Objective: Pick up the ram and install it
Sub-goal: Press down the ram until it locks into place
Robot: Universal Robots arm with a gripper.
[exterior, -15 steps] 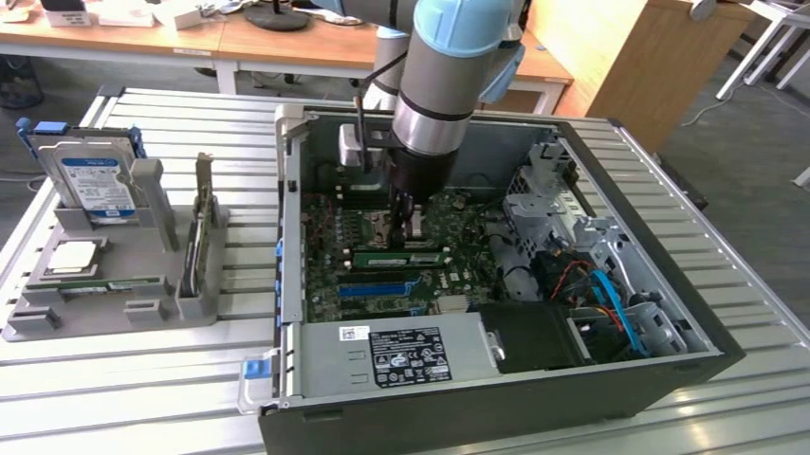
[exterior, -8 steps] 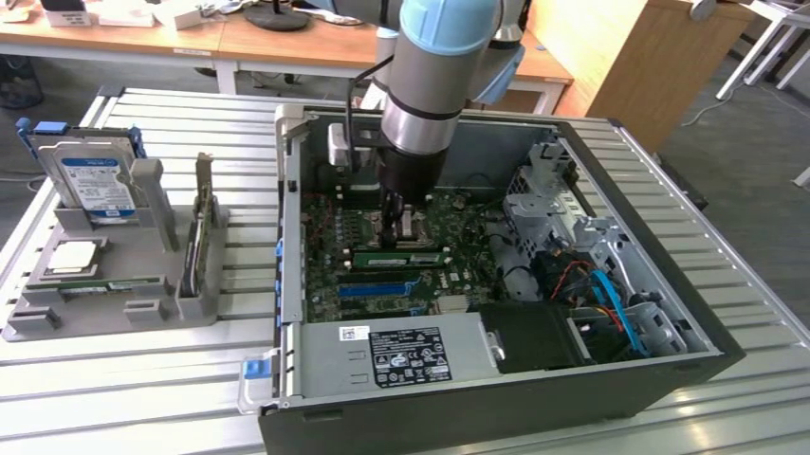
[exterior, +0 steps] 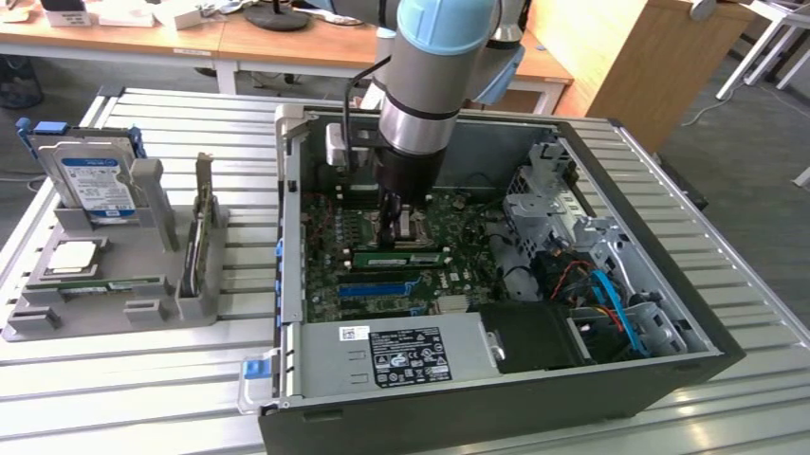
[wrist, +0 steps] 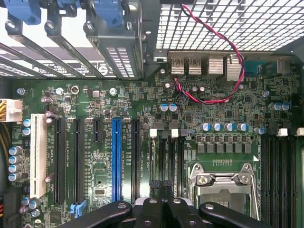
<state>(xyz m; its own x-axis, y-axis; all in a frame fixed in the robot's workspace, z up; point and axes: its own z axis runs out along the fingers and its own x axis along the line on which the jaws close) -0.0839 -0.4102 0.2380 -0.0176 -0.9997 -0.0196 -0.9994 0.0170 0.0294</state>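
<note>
The tool (exterior: 408, 220), fully closed and gripping nothing visible, is being held over the motherboard (wrist: 95, 156). A ram (exterior: 400, 257) is being shown seated there in the exterior view; label text is unreadable.

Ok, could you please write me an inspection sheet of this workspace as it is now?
Surface: slatted metal table, carrying an open computer case and a grey tray.
Job's things: one ram lies in the tray; a like stick sits on the motherboard.
Clutter: hard drive, CPU chip, upright card, all in the tray.
Grippers: gripper shut, low over the motherboard near the CPU socket.
Cables: red-black wire; blue cables in the case.
Surroundings: wooden desks behind.
</note>
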